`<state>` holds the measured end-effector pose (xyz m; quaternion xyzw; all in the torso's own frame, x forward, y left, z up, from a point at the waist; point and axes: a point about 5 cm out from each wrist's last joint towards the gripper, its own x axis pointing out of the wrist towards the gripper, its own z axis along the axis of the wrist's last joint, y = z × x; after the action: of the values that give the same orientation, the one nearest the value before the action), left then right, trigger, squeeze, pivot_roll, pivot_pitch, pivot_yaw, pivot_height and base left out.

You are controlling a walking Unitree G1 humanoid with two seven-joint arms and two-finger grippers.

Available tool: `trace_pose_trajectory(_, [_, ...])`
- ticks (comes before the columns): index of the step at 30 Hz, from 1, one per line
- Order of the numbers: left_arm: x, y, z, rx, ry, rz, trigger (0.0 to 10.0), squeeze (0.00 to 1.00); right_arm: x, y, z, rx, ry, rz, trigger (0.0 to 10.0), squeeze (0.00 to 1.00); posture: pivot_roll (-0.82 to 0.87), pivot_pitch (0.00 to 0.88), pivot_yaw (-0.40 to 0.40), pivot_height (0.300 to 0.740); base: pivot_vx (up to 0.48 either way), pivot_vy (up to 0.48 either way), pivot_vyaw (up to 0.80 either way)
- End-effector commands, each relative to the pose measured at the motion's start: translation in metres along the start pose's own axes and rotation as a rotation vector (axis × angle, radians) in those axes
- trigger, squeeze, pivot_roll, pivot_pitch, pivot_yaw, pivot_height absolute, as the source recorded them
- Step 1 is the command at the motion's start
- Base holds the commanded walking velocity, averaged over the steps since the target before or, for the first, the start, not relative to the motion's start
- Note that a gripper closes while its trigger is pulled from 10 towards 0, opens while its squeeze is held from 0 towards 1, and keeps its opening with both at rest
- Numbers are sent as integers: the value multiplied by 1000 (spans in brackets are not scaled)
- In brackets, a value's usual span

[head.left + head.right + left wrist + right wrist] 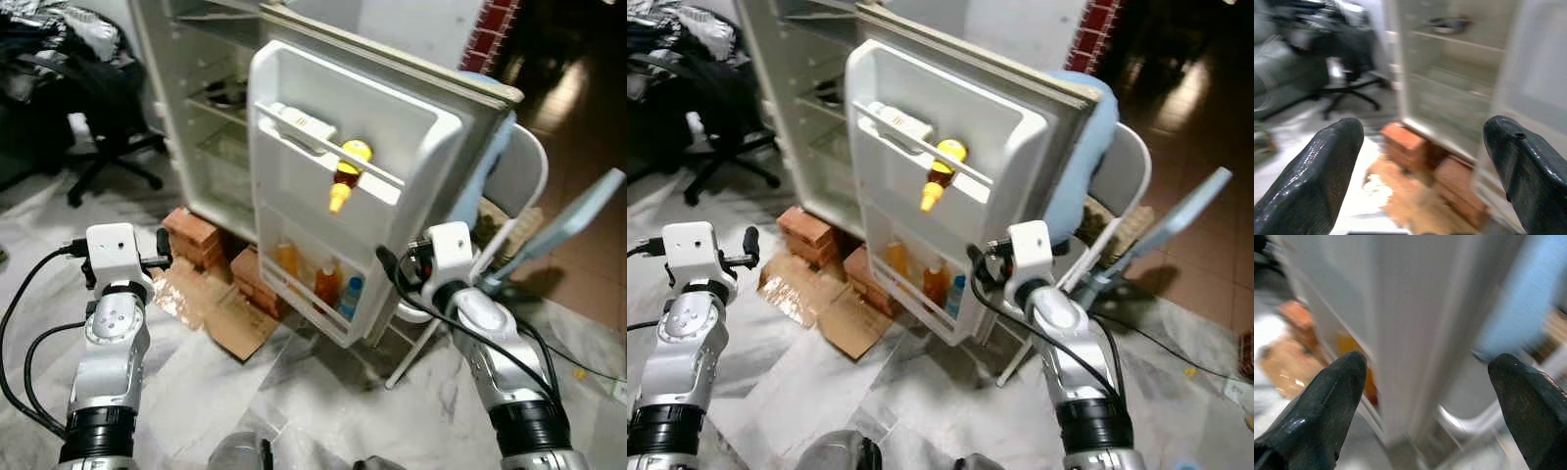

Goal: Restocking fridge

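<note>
The white fridge door (pixel 421 127) stands open toward me. On its upper shelf lie a white carton (pixel 299 121) and a tilted yellow-capped bottle (pixel 347 172). The lower door shelf holds two orange bottles (pixel 327 284) and a blue one (pixel 351 297). My right gripper (pixel 1427 363) is open, level with the lower shelf, its fingers (pixel 1327 401) on either side of the door's outer edge (pixel 1415 333). My left gripper (pixel 1425 132) is open and empty, held low at the left and pointing at the fridge body (pixel 1459 73).
The fridge (pixel 211 117) rests on red bricks (pixel 196 235), with flattened cardboard (pixel 220 308) on the marble floor. A dark bowl (pixel 227 93) sits on an inner shelf. A black office chair (pixel 108 147) is at the left. A white folding chair and something blue stand behind the door.
</note>
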<state>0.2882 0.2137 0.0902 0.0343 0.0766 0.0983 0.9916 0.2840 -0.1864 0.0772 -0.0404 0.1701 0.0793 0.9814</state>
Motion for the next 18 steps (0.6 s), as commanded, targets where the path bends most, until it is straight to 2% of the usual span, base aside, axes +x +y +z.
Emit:
trace_pose_trajectory(1, [0,6,2,14,3,8,10000,0,2,2,9,-2,-18,-10,10000,0,41,0,-37,740,0,480,0])
trace_pose_trajectory(5, [-1,4,3,11,5,-1,10000,0,2,5,6,6,17,12,10000,0,42,0,-40,740,0,480,0])
trace_pose_trajectory(8, [-1,3,5,18,-3,-12,10000,0,3,12,7,21,27,81,10000,0,42,0,-41,740,0,480,0])
trace_pose_trajectory(13, [1,2,9,17,-16,-31,10000,0,5,26,23,18,-58,196,10000,0,45,0,-45,740,55,434,0])
trace_pose_trajectory(18, [3,3,11,19,-17,-34,10000,0,6,29,30,43,-98,211,10000,0,47,0,-47,740,276,395,0])
